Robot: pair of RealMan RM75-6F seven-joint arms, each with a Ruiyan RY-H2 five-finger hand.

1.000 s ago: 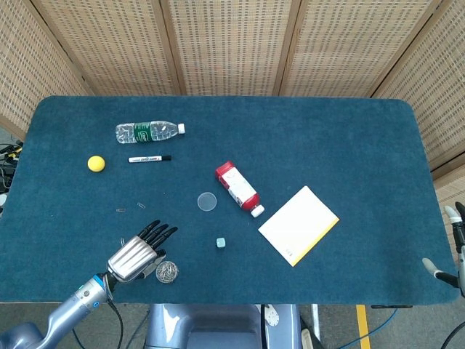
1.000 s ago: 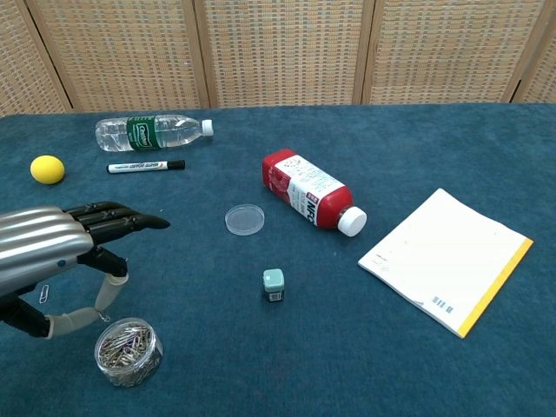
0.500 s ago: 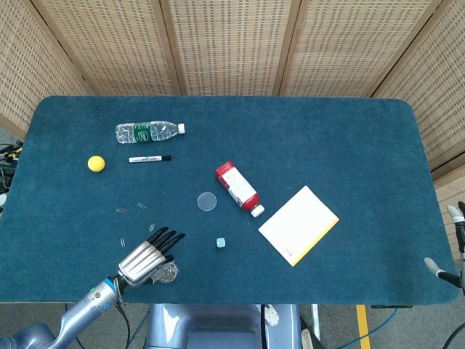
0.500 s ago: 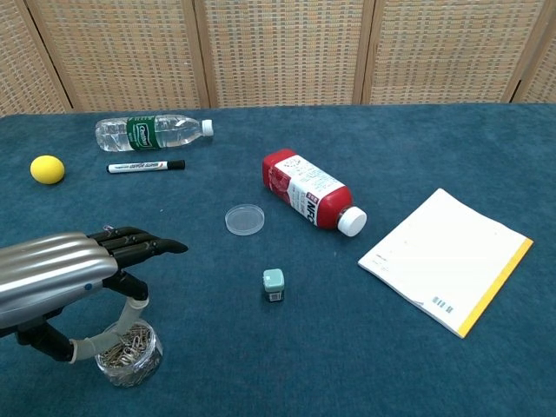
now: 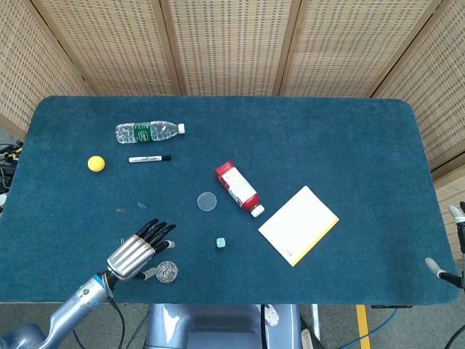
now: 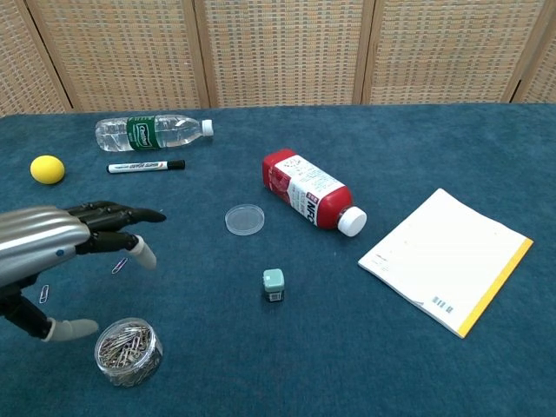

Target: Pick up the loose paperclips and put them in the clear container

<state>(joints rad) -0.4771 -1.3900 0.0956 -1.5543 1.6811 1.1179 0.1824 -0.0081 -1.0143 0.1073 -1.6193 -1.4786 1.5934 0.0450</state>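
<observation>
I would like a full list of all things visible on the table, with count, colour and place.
water bottle: one, clear with green label, lying far left
yellow ball: one, far left edge
marker: one, white and black, below the water bottle
red bottle: one, white cap, lying at centre
lid: one, clear, left of the red bottle
small cube: one, pale green, centre front
notepad: one, white with yellow edge, right
clear container: one, holds paperclips, front left
loose paperclips: several, front left
table: one, blue cloth
left hand: open, beside the container
right hand: only partly visible, right edge
</observation>
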